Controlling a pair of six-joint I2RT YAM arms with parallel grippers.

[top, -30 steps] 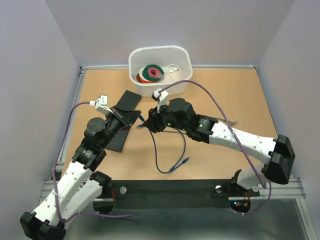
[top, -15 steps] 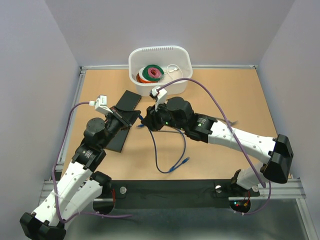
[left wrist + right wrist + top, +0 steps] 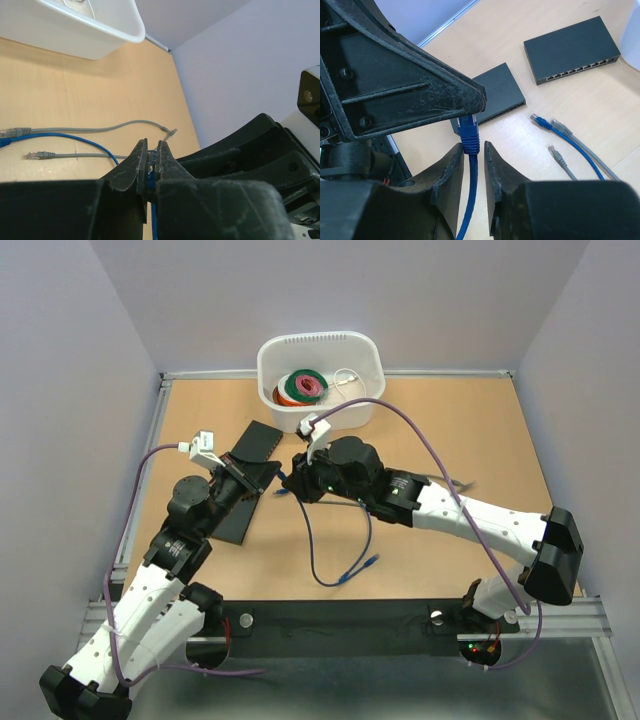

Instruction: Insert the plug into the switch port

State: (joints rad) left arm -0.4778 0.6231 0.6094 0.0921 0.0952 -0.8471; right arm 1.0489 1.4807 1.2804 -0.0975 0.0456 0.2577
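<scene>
Pinching: left gripper [image 3: 151,145], pressed together on the blue plug [image 3: 468,131]
Flanking: right gripper [image 3: 473,145], narrowly spread around the cable [image 3: 470,190] just below the plug
Plug: between both gripper tips
Switches: near switch [image 3: 497,95] just beyond the right gripper; far switch [image 3: 570,50] further out on the table [image 3: 620,110]

Both the left arm [image 3: 150,600] and the right arm [image 3: 490,522] are white shells with black joints. Above the black rail [image 3: 340,628], purple cables [image 3: 418,432] run from white wrist cameras [image 3: 205,445]. The fingers [image 3: 449,185] are matte black and dusty.
</scene>
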